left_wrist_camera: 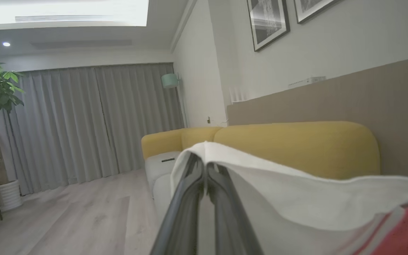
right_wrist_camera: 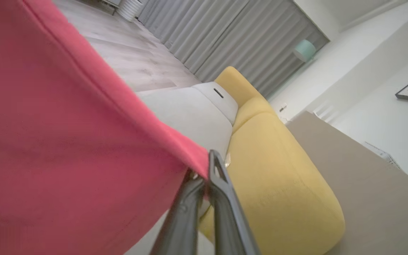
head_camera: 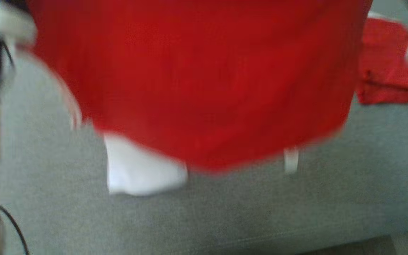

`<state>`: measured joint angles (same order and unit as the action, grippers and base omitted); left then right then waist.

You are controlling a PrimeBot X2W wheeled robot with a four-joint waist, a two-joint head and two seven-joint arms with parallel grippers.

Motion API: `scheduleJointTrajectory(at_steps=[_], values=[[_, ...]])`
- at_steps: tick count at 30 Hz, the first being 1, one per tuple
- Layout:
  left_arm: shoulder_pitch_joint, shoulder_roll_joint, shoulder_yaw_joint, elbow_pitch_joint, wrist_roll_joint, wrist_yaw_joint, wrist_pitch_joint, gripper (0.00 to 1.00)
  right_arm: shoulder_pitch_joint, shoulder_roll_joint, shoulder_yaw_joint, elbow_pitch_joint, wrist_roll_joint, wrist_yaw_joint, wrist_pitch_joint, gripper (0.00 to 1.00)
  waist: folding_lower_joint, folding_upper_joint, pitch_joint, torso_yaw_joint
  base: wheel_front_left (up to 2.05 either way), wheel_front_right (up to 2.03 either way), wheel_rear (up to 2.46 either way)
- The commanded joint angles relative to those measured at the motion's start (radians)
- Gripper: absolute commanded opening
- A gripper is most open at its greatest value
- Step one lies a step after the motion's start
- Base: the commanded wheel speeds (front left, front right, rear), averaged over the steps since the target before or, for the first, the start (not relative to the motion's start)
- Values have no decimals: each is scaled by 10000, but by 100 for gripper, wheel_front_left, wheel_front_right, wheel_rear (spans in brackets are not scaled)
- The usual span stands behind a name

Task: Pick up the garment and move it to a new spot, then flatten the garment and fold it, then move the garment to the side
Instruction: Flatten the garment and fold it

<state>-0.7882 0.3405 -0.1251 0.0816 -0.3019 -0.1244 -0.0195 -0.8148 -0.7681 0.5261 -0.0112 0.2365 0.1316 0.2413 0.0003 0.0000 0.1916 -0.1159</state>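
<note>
Sofa (head_camera: pixel 225 212) at six o'clock; my left gripper (left_wrist_camera: pixel 204 165) and right gripper (right_wrist_camera: pixel 204 175) pinch the garment (head_camera: pixel 204 88) spread for flattening.

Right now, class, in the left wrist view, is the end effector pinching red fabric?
No, the left end effector pinches white fabric of the garment.

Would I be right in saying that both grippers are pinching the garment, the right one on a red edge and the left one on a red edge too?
Not quite: the left gripper is pinching a white part of the garment, not a red edge, as the left wrist view shows. The right gripper does pinch a red edge.
</note>
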Motion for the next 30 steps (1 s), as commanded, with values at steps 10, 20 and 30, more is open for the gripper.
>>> scheduleJointTrajectory(at_steps=[10, 20, 30], values=[[-6700, 1121, -1033, 4798, 615, -60, -1426, 0, -6910, 1390, 1437, 5302, -769, -9, -2430, 0, -3, 0, 2476, 391, 0, 0, 0], [-6804, 535, -2222, 7278, -250, -62, -2409, 0, -6925, 2919, 883, 9572, -2099, -9, -4764, 0, -3, 0, 2356, 746, 0, 0, 0], [-2463, 852, -3194, 5949, -1203, -62, -2421, 0, -3507, 3090, 2291, 10415, -1695, -9, -5020, 0, -3, 0, 1553, 1009, 0, 0, 0]])
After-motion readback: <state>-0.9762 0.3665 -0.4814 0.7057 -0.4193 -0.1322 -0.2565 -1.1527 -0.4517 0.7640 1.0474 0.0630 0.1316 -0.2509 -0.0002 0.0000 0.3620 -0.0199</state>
